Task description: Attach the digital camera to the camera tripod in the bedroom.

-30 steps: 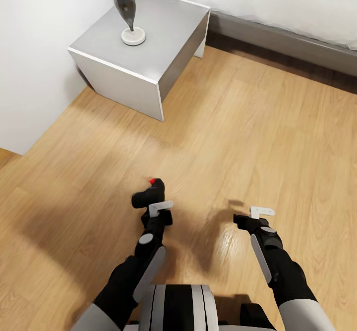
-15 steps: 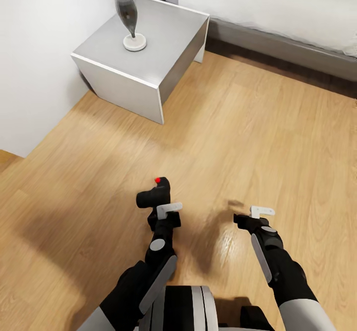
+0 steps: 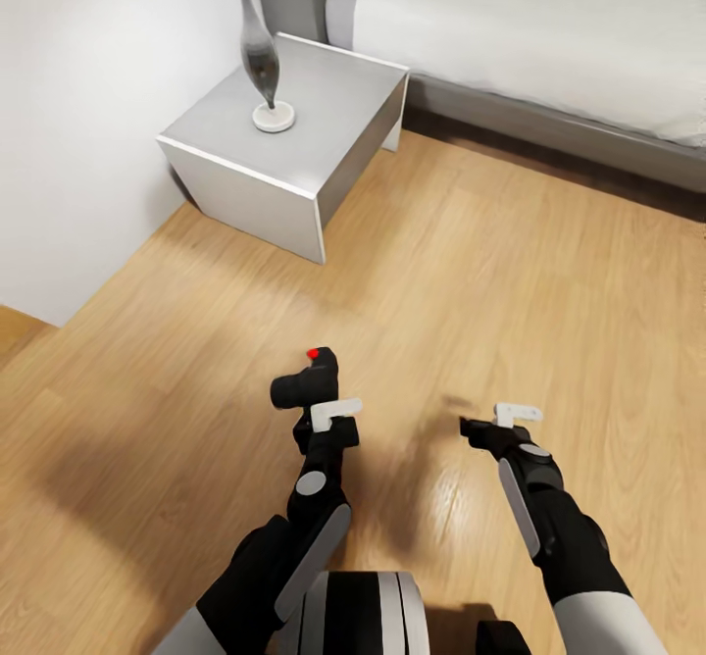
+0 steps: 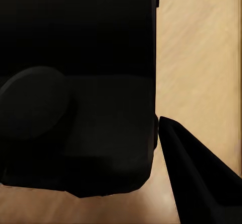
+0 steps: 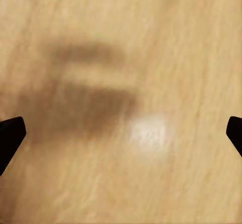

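The digital camera, black with a red button on top, is held above the wood floor by my left gripper, which is shut on it. Close up in the left wrist view the camera is a large black mass against one dark finger. My right gripper hangs open over bare floor, its two fingertips wide apart at the edges of the right wrist view. The camera tripod is out of view.
A grey bedside table with a lamp stands ahead on the left against the white wall. The grey bed with white mattress runs along the back right. Light wood floor stretches between them and me.
The head view has shifted, bringing the lamp shade and more of the bed into sight. My left gripper with the camera has moved slightly right; the right arm has stayed put.
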